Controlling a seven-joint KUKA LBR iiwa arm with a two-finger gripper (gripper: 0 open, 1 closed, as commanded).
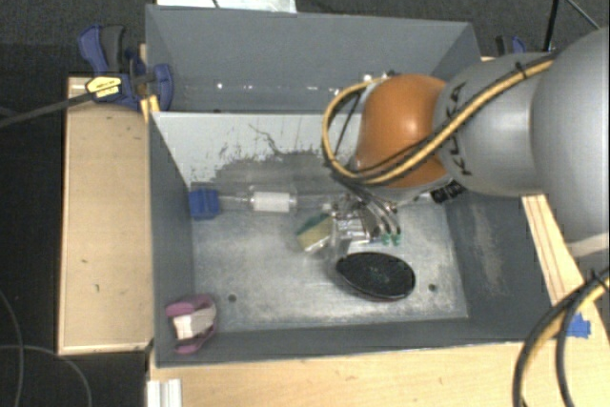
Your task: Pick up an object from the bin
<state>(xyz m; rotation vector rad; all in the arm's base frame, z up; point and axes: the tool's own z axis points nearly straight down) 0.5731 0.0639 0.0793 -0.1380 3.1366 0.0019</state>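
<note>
The gripper (360, 229) hangs beside a tan block (313, 236), near a black disc (375, 274) on the bin (286, 305) floor; I cannot tell its jaws' spread.

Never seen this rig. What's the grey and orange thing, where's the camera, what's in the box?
The camera looks down into a grey bin from above. The grey shape with the orange cover is a robot arm reaching in from the right; its gripper hangs low over the bin's middle. Beside it lie a beige piece and a black oval disc. Farther left: a clear tube with a blue cap; a pink and white thing in the near left corner. Whether it holds anything is unclear.
</note>
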